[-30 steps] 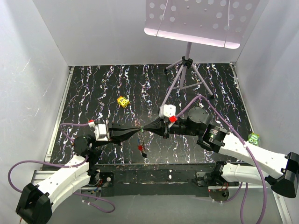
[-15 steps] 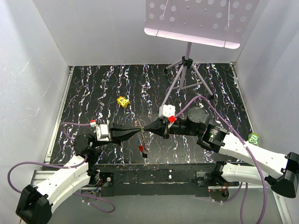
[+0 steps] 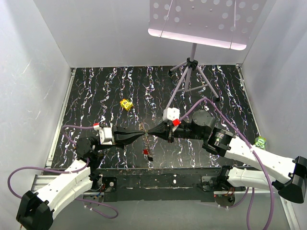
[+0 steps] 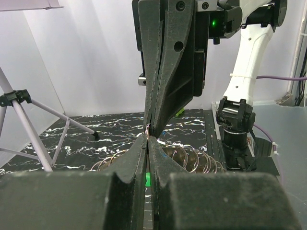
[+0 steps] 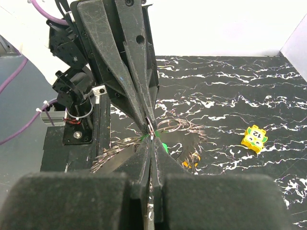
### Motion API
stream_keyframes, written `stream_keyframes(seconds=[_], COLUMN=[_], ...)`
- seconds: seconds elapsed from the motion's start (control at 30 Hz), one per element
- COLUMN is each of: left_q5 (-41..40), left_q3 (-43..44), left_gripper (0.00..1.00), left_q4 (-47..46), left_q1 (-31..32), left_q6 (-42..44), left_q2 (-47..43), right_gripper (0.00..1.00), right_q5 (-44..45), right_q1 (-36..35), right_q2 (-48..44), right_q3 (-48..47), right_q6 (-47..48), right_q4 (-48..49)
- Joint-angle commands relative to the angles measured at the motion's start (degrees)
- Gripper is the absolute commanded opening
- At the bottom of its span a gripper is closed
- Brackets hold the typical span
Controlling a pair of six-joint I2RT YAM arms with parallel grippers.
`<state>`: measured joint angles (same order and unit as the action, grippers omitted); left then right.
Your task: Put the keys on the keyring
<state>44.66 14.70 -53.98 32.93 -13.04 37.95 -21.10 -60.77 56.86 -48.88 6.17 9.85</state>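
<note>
My two grippers meet tip to tip above the mat's middle. My left gripper (image 3: 143, 136) (image 4: 148, 140) is shut, with the green head of a key (image 4: 147, 179) showing between its fingers. My right gripper (image 3: 148, 133) (image 5: 151, 140) is shut on the thin wire keyring (image 5: 150, 128), which also shows at the meeting point in the left wrist view (image 4: 148, 128). Green (image 5: 163, 146) shows on both sides of the tips. Blurred wire loops (image 5: 180, 126) and an orange key (image 5: 191, 163) lie below. A red key (image 3: 145, 152) shows under the tips; whether it hangs or lies I cannot tell.
A yellow spotted block (image 3: 126, 104) (image 5: 254, 137) lies on the mat behind the grippers. A grey tripod stand (image 3: 192, 76) with a perforated plate stands at the back right. A green block (image 3: 260, 142) sits off the mat at the right. White walls enclose three sides.
My left gripper has hardly moved, and the meeting point of the tips has stayed about where it was. The red key below has shifted slightly.
</note>
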Motion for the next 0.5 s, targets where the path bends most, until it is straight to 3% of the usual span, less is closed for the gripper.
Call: stream_keyframes(seconds=[0.0, 0.47], left_q5=[0.9, 1.4], left_q3=[1.7, 2.0], left_gripper=[0.00, 0.00], left_q4=[2.6, 3.4], left_q1=[0.0, 0.0], left_q6=[1.1, 1.5], left_q2=[-0.3, 0.0], right_gripper=[0.01, 0.01], right_q5=[-1.6, -2.2], right_q1=[-0.4, -0.3], right_q2=[-1.3, -1.9], right_q3=[-3.2, -3.4], right_q6=[0.0, 0.7], right_q4=[4.7, 4.1])
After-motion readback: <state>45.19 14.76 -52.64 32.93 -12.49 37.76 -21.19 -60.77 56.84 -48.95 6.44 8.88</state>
